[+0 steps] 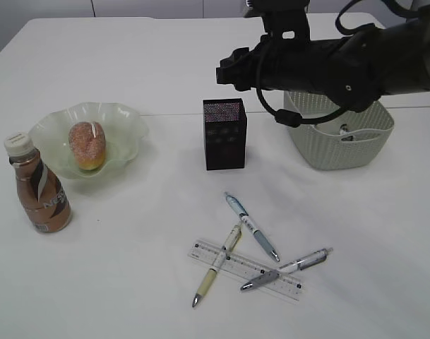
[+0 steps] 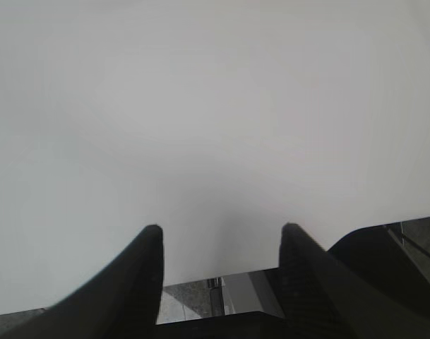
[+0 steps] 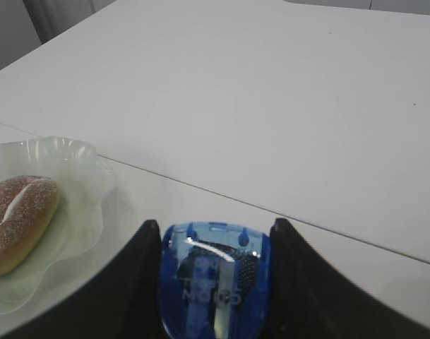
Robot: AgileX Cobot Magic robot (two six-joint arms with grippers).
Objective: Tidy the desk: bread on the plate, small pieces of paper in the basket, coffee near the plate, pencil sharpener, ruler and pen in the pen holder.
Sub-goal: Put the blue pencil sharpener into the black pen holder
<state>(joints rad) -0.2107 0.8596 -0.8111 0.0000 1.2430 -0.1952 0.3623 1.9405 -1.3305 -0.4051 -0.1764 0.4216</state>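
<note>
Gripping blue pencil sharpener (image 3: 215, 282), right pincer (image 3: 213, 244), seemingly lengthwise forward

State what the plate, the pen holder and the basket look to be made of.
Plate: pale green translucent glass or plastic, glossy ruffled rim. Pen holder: black metal mesh, judging by its fine perforations. Basket: matte grey-green moulded plastic in a woven pattern.

I see a translucent blue pencil sharpener (image 3: 214, 279) between black jaws. The bread (image 1: 87, 145) is sugar-speckled reddish brown on a pale green plate (image 1: 124, 121). The coffee (image 1: 41, 187) bottle is brown with a cream cap. The pen holder (image 1: 225, 134) is black mesh, the basket (image 1: 342, 140) grey-green, the tabletop (image 1: 130, 56) white.
</note>
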